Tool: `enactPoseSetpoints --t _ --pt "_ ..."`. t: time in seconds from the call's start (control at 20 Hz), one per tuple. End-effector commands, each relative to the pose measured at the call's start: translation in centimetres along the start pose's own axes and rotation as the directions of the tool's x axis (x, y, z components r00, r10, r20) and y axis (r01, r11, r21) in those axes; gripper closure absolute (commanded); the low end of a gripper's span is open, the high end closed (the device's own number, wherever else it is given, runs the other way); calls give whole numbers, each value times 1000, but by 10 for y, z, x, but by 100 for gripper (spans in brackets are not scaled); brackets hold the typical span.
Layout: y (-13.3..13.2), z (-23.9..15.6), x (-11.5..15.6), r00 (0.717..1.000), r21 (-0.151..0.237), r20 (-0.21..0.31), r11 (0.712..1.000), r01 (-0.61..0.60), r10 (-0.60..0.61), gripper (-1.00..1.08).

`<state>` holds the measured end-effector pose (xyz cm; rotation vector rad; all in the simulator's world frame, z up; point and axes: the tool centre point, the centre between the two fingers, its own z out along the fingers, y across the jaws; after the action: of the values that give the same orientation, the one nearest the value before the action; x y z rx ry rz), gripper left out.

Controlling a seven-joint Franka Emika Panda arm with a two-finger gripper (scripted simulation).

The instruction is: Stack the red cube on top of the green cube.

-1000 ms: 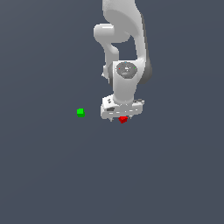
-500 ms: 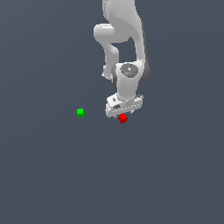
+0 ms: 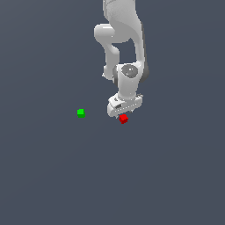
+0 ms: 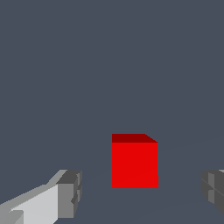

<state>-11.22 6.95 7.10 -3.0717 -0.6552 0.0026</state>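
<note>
The red cube (image 3: pixel 123 118) rests on the dark grey floor, directly under the white gripper (image 3: pixel 124 115), which hangs low over it. In the wrist view the red cube (image 4: pixel 134 162) sits between the two grey fingertips (image 4: pixel 70 194), with a clear gap on each side, so the gripper (image 4: pixel 142 192) is open and holds nothing. The green cube (image 3: pixel 81 113) lies on the floor apart from it, toward the exterior view's left, and does not show in the wrist view.
The white arm (image 3: pixel 121 39) rises above the gripper toward the top of the exterior view. Plain dark grey floor (image 3: pixel 52 176) surrounds both cubes.
The gripper has come down closer over the red cube and its wrist has turned somewhat. Both cubes stay where they were.
</note>
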Motion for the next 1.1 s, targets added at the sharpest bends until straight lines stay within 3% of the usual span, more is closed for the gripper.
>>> enactPoseSetpoints --t 0.0,0.9,0.95,1.05 --pt "0 0 0 1000 0 0 1000 0 0 -92" --pt "0 51 -1 1000 -1 -1 1000 4 -4 -92" --pt "0 51 -1 1000 -1 -1 1000 4 -4 108" --pt "0 51 -1 1000 -1 -1 1000 4 -4 108"
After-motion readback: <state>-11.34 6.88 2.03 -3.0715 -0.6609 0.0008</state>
